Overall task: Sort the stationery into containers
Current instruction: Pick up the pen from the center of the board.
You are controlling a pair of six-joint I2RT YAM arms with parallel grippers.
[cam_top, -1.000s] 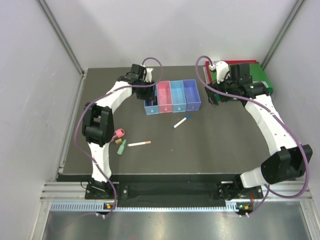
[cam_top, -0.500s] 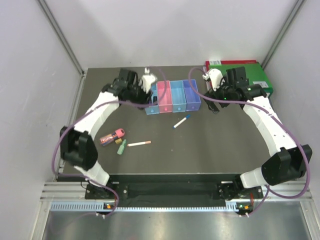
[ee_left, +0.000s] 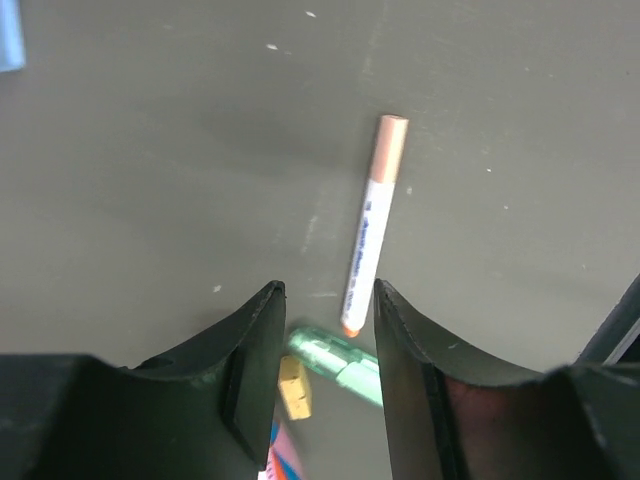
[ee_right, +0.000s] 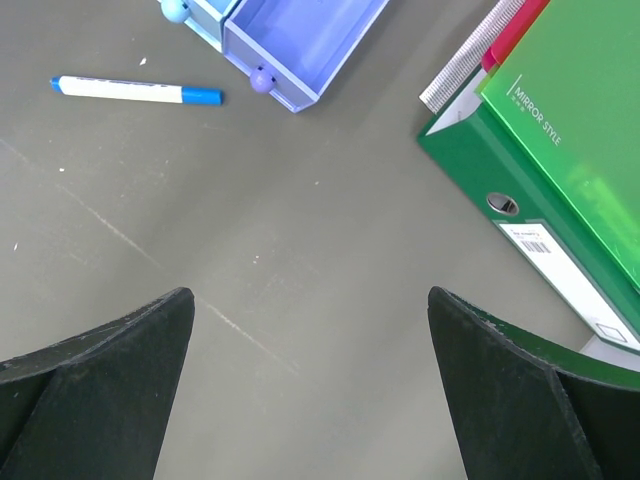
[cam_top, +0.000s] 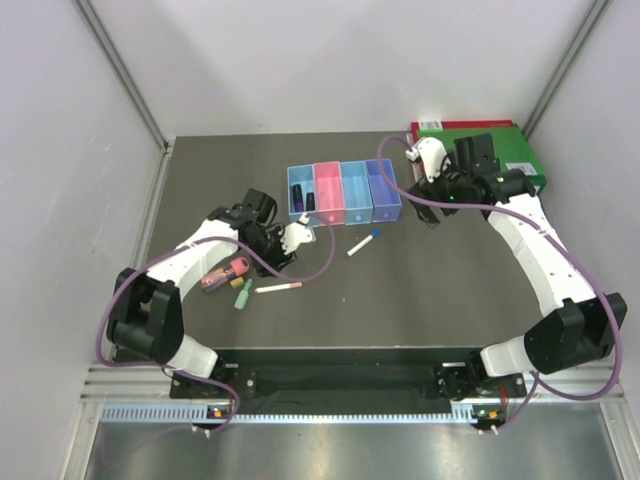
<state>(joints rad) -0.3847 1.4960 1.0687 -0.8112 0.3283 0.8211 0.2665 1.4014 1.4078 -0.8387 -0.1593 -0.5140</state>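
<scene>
Left arm: I stretch from the near-left corner of the table (cam_top: 430,300) with my elbow out to the left. My forearm turns back toward the middle, wrist pointing down.
Left gripper (cam_top: 297,235) (ee_left: 328,290): it hangs above the bare surface, nearer than the left end of the containers (cam_top: 345,164). The fingers are parted by a narrow gap and grasp nothing.
Under the left gripper: the pink-ended pen (cam_top: 279,288) (ee_left: 370,225) lies flat on the table. In my wrist view one tip of it shows in the gap between my fingers.
Beside that pen: the green highlighter (cam_top: 243,294) (ee_left: 335,358) lies just left of it. The pink highlighter (cam_top: 236,267) lies a little farther and left again, close under my forearm.
Cable: my purple cable (cam_top: 322,258) loops down near the pen's right end.
Right arm: I reach from the near-right corner up the right side, with my wrist bent in toward the far right of the row.
Right gripper (cam_top: 430,160) (ee_right: 310,300): the fingers are spread wide and empty, above the table between the purple-blue box and the green binder (cam_top: 505,150) (ee_right: 560,130).
Blue-ended pen (cam_top: 364,242) (ee_right: 135,90): it lies alone on the table, nearer than the right half of the row.
Containers: the four joined boxes stand at the far centre. A dark marker (cam_top: 297,190) lies in the leftmost light-blue one.
</scene>
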